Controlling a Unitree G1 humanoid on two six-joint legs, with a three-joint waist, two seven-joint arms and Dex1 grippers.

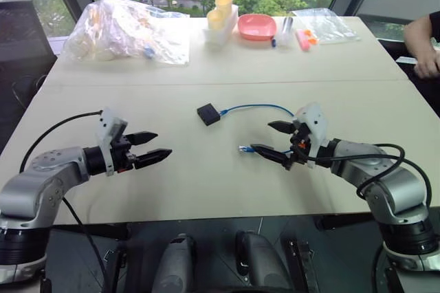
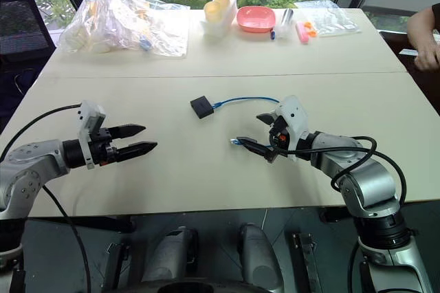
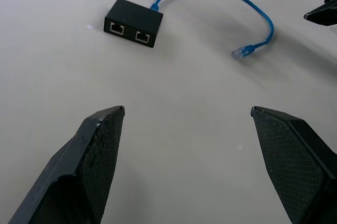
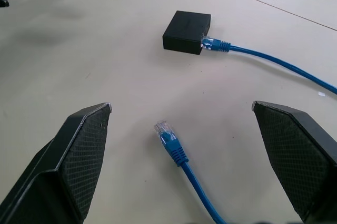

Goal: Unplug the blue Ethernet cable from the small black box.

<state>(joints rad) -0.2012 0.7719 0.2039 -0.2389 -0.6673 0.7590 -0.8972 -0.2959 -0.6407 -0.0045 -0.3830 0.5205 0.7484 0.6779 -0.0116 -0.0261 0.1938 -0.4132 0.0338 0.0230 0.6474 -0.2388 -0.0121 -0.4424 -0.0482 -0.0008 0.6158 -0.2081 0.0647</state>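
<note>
On the beige table (image 1: 206, 190), near its middle, lies the small black box (image 1: 208, 113), flat on the surface. One plug of the blue Ethernet cable (image 1: 258, 106) sits in a port on the box's edge; the cord arcs away toward the right gripper (image 1: 273, 139) and curls back, its other clear plug lying loose on the table just below that gripper's spread fingers. Both grippers hover wide apart-fingered and hold nothing. The left gripper (image 1: 152, 148) points toward the box from well apart. Two empty ports face it in the left wrist view
</note>
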